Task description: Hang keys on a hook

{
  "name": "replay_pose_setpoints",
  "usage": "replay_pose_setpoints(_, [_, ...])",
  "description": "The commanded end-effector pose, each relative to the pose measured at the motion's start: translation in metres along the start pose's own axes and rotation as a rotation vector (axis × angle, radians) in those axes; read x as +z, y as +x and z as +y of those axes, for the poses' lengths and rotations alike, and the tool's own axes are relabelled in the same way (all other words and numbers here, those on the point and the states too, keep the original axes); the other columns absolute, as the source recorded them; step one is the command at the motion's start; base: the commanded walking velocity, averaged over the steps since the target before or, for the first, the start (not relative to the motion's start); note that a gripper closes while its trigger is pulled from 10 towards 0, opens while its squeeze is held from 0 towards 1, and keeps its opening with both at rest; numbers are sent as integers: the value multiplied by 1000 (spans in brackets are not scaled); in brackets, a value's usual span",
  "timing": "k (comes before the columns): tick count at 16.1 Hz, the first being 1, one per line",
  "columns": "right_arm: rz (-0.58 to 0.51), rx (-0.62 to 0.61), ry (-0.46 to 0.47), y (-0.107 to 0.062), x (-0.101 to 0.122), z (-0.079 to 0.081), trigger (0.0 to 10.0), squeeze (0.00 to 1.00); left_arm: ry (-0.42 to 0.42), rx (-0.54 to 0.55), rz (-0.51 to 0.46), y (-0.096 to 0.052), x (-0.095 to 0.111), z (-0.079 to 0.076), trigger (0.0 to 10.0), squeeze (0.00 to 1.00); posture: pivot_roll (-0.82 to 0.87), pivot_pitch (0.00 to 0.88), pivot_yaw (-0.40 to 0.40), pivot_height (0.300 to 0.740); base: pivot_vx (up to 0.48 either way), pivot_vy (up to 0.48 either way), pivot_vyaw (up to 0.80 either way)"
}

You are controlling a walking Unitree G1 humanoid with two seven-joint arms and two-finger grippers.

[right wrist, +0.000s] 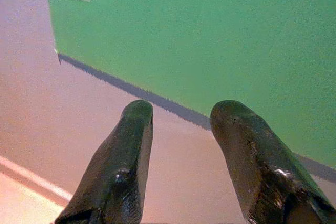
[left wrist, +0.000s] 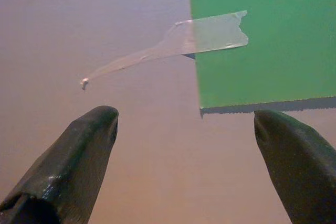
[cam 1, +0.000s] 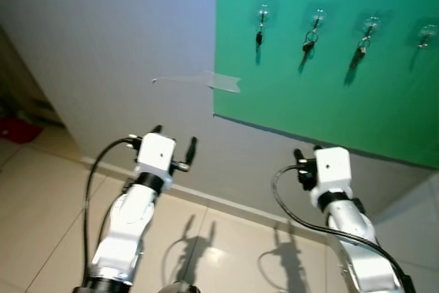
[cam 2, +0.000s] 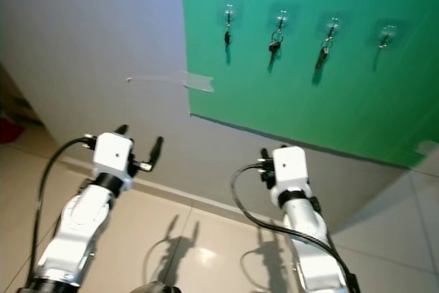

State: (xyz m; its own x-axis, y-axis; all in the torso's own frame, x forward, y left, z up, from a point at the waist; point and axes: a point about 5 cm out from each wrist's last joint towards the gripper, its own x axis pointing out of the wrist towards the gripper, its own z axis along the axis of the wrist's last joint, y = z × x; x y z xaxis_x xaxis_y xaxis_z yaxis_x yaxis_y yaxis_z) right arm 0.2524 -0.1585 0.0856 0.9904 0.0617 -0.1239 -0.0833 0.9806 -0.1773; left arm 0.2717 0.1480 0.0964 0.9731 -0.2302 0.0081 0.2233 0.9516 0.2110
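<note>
Open air lies between both grippers and the wall (cam 1: 123, 53) — nothing stands between. Three hooks carry keys (cam 1: 309, 40); the rightmost hook (cam 1: 426, 32) is bare.

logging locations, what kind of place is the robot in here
Probably a home hallway or entry corner: a green board taped to a plain wall, clear hooks with keys, and a tiled floor.

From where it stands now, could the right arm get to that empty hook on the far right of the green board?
Probably not yet. The right end effector hangs about level with the green board's lower edge, while the empty hook sits high up. Nothing blocks the way; the arm would likely need to rise.
</note>
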Motion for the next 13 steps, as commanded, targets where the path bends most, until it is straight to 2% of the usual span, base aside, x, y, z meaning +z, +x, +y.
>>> replay_pose_setpoints(1, [10,-16,-17,-2,-4,-6,10000,0,8,-1,-19,-1,4,-3,10000,0,-118,42,1,740,0,371,0])
replay_pose_setpoints(9, [20,-94,4,-9,-8,-13,10000,0,15,-55,-36,11,10,-10,10000,0,-157,52,56,740,0,391,0])
replay_pose_setpoints(13, [19,-130,22,-13,-7,-14,10000,0,16,-79,-39,18,11,-12,10000,0,-177,48,84,740,0,406,-748])
